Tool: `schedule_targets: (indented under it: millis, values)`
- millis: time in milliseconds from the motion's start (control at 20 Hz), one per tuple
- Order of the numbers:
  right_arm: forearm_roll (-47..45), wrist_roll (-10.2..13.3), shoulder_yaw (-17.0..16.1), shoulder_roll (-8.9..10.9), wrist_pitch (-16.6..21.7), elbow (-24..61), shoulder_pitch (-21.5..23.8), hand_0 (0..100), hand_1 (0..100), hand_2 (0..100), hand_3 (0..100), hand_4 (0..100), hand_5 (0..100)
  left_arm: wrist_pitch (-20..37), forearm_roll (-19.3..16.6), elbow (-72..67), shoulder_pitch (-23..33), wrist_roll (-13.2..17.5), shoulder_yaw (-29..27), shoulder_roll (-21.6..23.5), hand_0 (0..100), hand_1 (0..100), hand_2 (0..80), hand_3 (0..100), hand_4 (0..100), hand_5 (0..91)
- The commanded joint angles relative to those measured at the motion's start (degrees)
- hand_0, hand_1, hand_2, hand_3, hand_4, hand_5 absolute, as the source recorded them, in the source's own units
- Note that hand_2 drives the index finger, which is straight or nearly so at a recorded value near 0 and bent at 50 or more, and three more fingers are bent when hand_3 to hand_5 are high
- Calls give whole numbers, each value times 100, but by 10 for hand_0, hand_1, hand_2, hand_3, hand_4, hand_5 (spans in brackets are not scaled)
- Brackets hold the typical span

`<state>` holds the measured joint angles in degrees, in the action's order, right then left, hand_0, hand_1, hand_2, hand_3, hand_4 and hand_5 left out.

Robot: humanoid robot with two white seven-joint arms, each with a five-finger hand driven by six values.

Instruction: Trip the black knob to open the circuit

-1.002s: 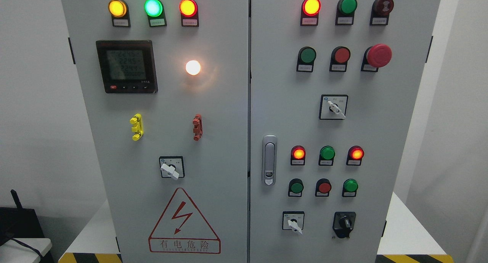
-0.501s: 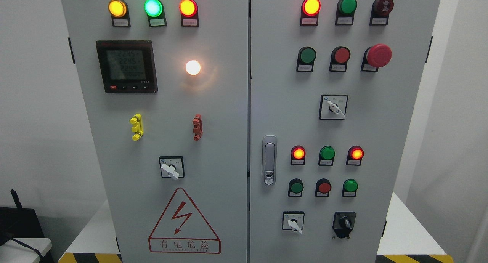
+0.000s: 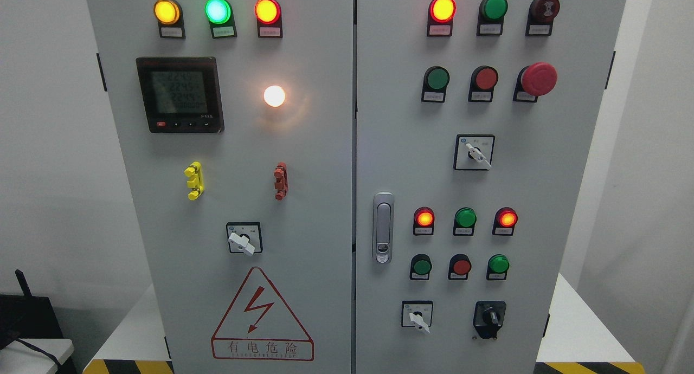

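The black knob point(image 3: 490, 318) sits at the lower right of the grey electrical cabinet's right door point(image 3: 542, 211), on a black square base, its handle pointing roughly up and slightly left. To its left is a white selector switch point(image 3: 417, 315). Neither of my hands nor arms shows in the head view.
Lit indicator lamps, push buttons and a red emergency stop button point(image 3: 538, 79) cover the right door. The left door carries a digital meter point(image 3: 180, 94), a lit white lamp point(image 3: 274, 96), a white selector point(image 3: 243, 238) and a warning triangle. A door handle point(image 3: 383, 227) stands mid-cabinet.
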<state>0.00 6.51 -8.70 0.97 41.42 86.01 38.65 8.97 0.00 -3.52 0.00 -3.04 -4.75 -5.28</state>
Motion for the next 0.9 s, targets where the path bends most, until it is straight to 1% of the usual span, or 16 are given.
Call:
schedule_targets:
  millis: [0,200,401,651,701,852]
  values:
    - [149,-1,-79,412,-397,891,-717,62,455,150,636,713,755,0,-193,0,-44,-3,0,1,120,389,0,0,0,0]
    - [149,-1,-79,553,-731,952,-1183,42,492,152,638,722,763,0,-184,0,-44,-3,0,1,120,389,0,0,0,0]
    - [149,-1,-71,562,-1249,953,-1684,6,557,195,648,742,787,0,-193,0,-44,-3,0,1,120,389,0,0,0,0]
    - [149,25,-27,562,-1786,944,-2176,0,643,266,666,768,814,0,-184,0,-44,-3,0,-8,120,389,0,0,0,0]
    - [149,52,-9,562,-1874,944,-2273,0,661,283,672,774,830,0,-193,0,-44,-3,0,1,120,389,0,0,0,0]
    - [158,262,105,562,-2173,953,-2563,0,697,313,686,787,846,0,-185,0,-44,-3,0,1,120,389,0,0,0,0]
